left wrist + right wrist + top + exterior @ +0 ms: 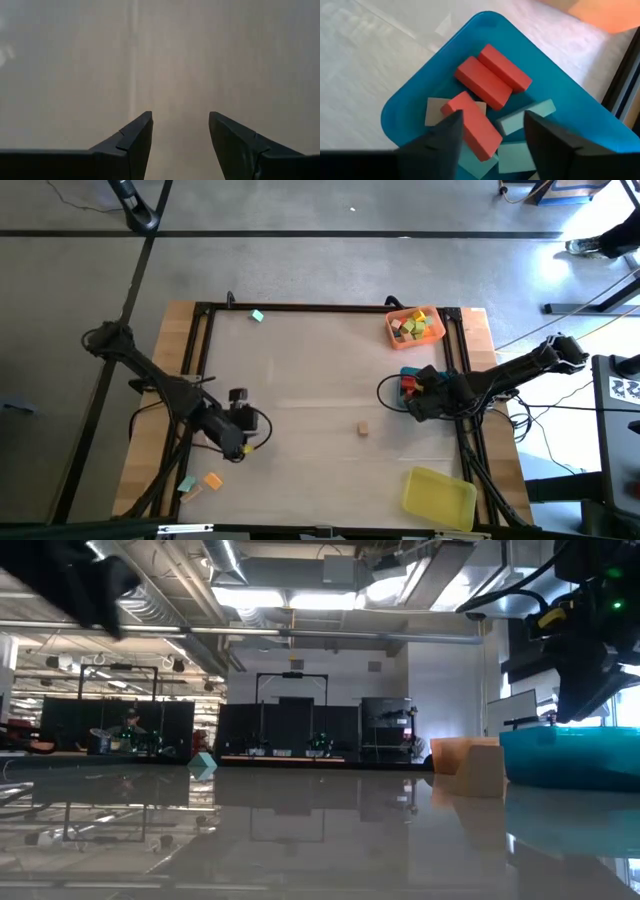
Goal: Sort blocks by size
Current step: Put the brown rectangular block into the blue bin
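My right gripper [492, 115] hangs open over the blue tray [410, 95], pointing steeply down. A red block [472, 131] lies below and between its fingers, tilted on teal blocks [525, 117] and a tan block [434, 111]. Two more red blocks [492, 75] lie side by side in the tray. In the high view that gripper [418, 392] covers part of the tray [407, 373]. My left gripper [180, 125] is open over bare table at the near left [240, 425]. One tan block [362, 429] rests on the table's middle; a teal block [257, 316] lies near the far edge.
An orange tray [415, 327] with several mixed blocks stands at the far right, and a yellow tray [440, 498] at the near right. An orange block [213, 480] and a greenish one [187, 485] lie at the near left. A black frame [320, 307] borders the table.
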Tool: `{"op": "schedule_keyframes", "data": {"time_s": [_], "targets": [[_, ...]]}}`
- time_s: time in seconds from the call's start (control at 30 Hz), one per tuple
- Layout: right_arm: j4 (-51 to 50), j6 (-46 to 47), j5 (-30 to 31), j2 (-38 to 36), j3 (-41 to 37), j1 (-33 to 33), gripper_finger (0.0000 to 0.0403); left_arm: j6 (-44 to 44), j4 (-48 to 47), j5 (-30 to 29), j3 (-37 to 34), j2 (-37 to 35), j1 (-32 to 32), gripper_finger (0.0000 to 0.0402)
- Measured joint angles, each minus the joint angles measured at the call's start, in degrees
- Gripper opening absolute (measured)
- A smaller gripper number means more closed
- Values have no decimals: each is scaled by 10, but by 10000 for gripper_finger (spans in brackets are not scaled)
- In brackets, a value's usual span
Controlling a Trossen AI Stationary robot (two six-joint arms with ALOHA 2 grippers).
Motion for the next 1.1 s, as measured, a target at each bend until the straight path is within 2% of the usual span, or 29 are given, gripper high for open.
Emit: {"op": "schedule_keyframes", "data": {"time_s": [0.13, 0.3, 0.47, 0.67, 0.8, 0.97, 1.1], "targets": [[2, 0, 0, 0, 0, 0, 255, -138, -73, 89, 16, 41, -30, 182], [2, -1, 6, 0, 0, 0, 285, -315, -94, 199, 16, 70, -88, 182], [2, -3, 10, 0, 0, 0, 288, -481, -88, 256, 16, 82, -156, 182], [3, -17, 10, 0, 0, 0, 287, -649, -82, 272, 16, 83, -227, 182], [3, -17, 10, 0, 0, 0, 286, -704, -69, 273, 16, 104, -250, 182], [3, -17, 10, 0, 0, 0, 286, -703, 3, 298, 16, 156, -254, 182], [4, -18, 10, 0, 0, 0, 286, -704, 13, 330, 16, 188, -259, 182]]}}
